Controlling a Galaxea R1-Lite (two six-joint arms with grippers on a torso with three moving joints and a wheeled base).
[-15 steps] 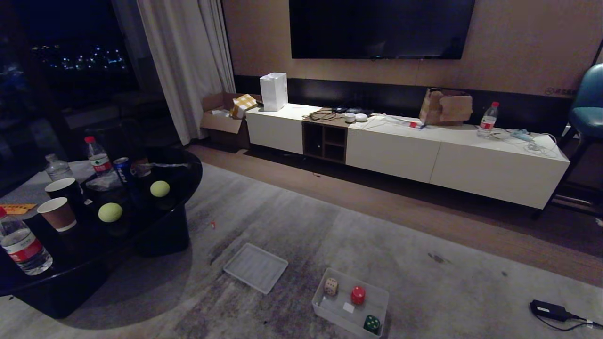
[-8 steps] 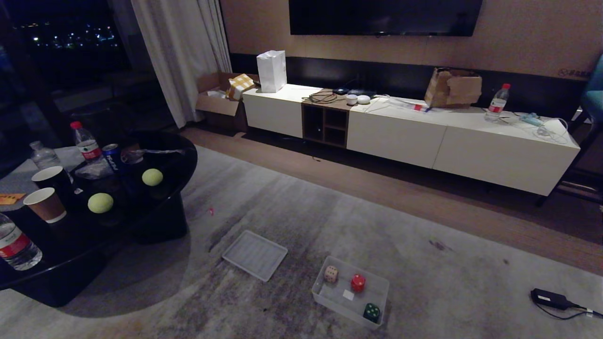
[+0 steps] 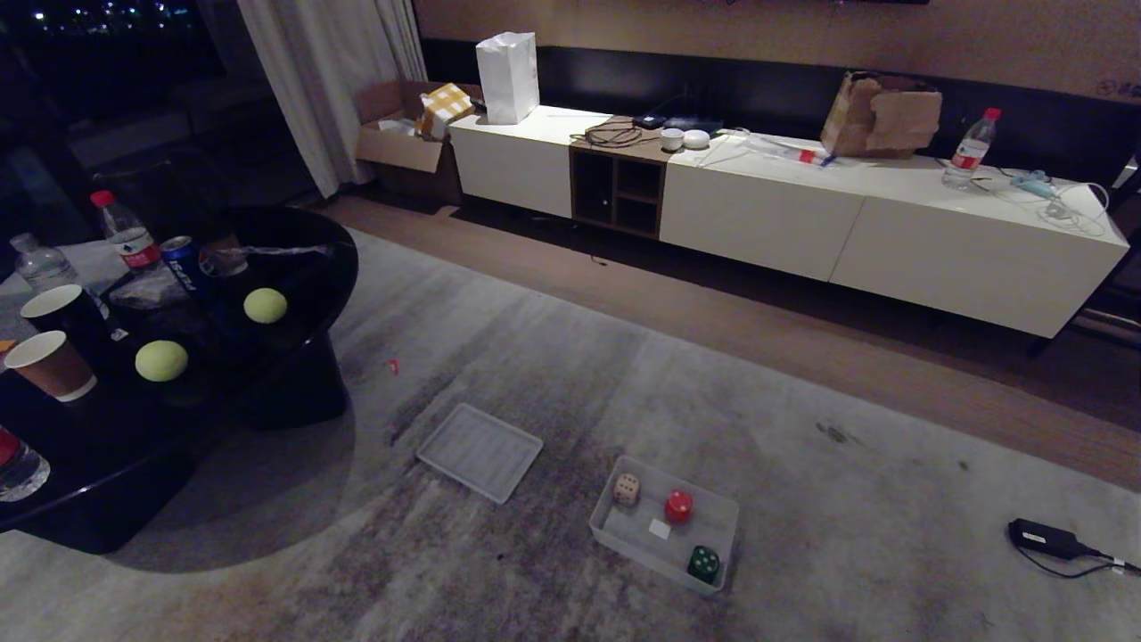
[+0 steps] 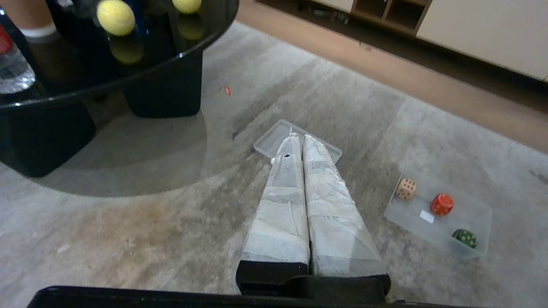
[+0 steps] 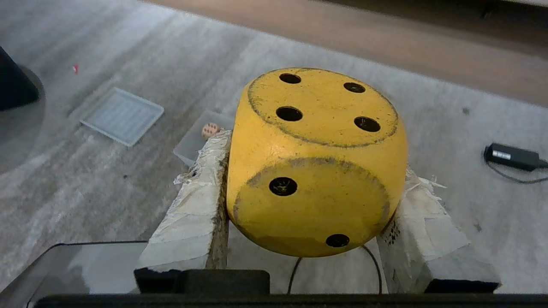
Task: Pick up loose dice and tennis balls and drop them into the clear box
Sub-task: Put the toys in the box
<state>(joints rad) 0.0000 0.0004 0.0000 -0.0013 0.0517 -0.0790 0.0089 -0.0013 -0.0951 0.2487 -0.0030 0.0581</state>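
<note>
Yellow die gripped; three dice boxed

Head: box (image 3: 722,522) holds three dice (image 3: 678,506); two balls (image 3: 161,360) on table (image 3: 294,241) left of it. Left gripper (image 4: 295,141) closed, seemingly empty. Right gripper (image 5: 314,179) clamps yellow die (image 5: 317,158) away from the box.

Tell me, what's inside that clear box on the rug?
The clear box holds three dice: beige, red and dark green, plus a small white slip. Nothing seems hidden.

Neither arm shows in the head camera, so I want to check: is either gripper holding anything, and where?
The right gripper clamps the yellow die by two opposite side faces. The left gripper is shut and empty.
</note>
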